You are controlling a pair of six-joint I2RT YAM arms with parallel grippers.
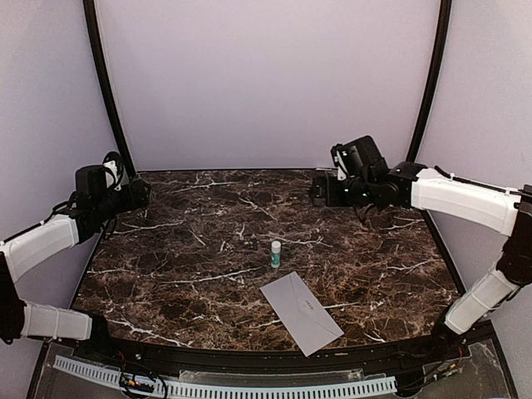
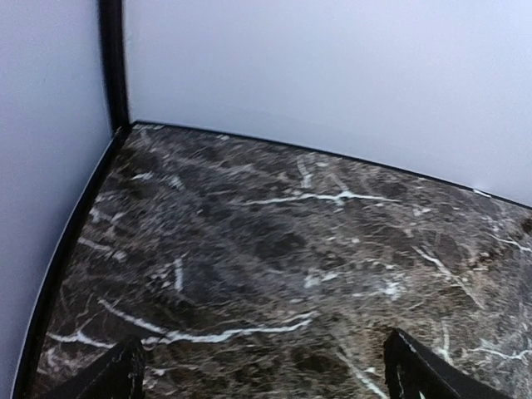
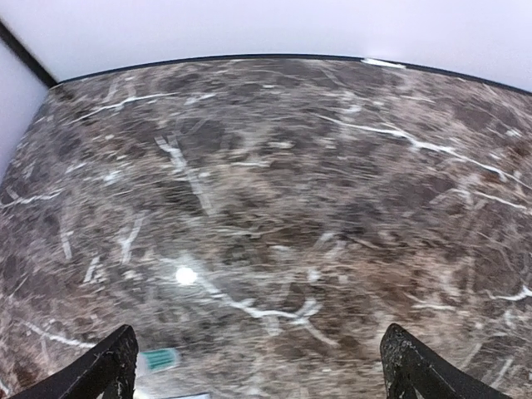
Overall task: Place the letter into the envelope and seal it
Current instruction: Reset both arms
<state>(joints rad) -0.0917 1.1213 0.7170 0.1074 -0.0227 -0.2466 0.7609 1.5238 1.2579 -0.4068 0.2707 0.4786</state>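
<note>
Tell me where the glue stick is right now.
In the top view, the glue stick stands near the middle of the table, just beyond the grey envelope.

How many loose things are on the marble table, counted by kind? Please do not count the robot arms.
Grey envelope: 1
Small white and green tube: 1
Total: 2
</note>
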